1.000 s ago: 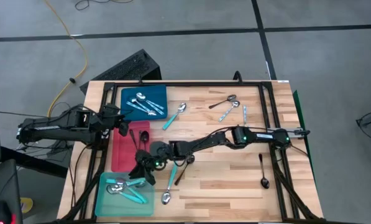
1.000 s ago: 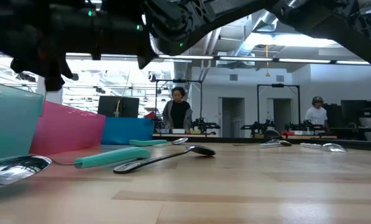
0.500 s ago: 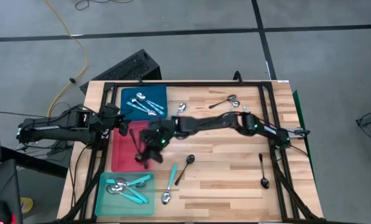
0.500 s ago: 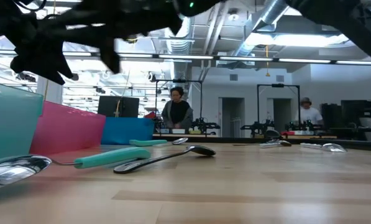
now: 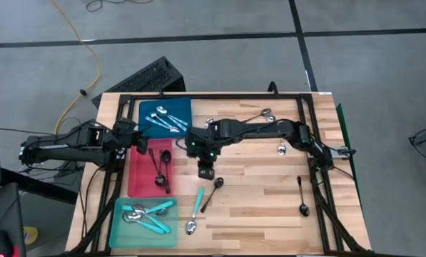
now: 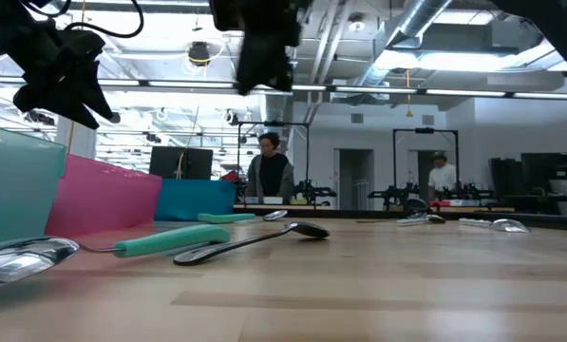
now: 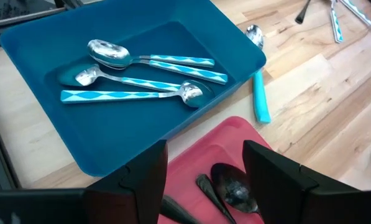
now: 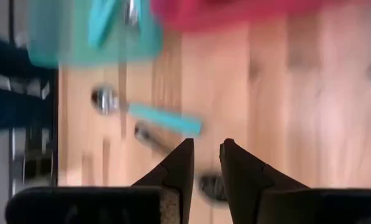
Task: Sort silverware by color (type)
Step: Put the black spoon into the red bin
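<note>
Grey floor [image 5: 369, 64], yellow cable [image 5: 84, 50]

Blur and cut-off edges
The right wrist view smears the teal tray [image 8: 89, 31] and spoon [image 8: 154, 115]; the red tray [image 7: 235, 149] runs off-frame.

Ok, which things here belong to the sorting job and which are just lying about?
Job: turquoise-handled spoon, black spoon, second black spoon, silver spoon, blue tray, red tray, teal tray.
Lying about: black box, yellow cable.
</note>
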{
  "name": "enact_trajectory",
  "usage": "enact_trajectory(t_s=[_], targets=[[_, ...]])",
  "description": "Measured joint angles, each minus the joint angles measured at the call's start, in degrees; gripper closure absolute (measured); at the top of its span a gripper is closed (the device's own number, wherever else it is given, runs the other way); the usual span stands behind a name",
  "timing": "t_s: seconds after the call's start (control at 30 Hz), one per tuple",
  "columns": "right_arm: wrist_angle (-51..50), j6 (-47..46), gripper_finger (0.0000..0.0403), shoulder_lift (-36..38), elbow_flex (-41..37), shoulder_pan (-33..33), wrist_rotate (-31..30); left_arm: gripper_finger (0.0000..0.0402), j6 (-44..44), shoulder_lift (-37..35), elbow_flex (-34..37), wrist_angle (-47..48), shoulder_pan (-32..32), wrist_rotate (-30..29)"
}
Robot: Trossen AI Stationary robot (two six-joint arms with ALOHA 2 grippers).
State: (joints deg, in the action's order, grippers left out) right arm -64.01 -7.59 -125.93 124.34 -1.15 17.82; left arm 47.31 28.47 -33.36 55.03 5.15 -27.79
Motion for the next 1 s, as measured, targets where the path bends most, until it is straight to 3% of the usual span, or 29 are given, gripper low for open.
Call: enact_trajectory(t_s=[0.37, 0.47, 0.63, 1.0], targets=[[-2.6, 19.5, 0.0301, -1.9, 0.0, -7.4, -3.7, 0.0207, 0.0, 0.0, 0.0, 0.0, 0.0, -1.0], [-3.2, 21.4, 0.0300, -2.2, -0.1, -7.8, -7.1, 0.0207, 0.0, 0.0, 0.0, 0.0, 0.0, -1.0], [-4.2, 26.3, 0.0293, -3.9, -0.1, -8.8, -7.6, 0.0207, 0.0, 0.0, 0.0, 0.0, 0.0, -1.1], [-4.7, 31.8, 0.0189, -5.6, -2.1, -9.2, -7.4, 0.0207, 1.9, 0.0, 0.0, 0.0, 0.0, -4.6]])
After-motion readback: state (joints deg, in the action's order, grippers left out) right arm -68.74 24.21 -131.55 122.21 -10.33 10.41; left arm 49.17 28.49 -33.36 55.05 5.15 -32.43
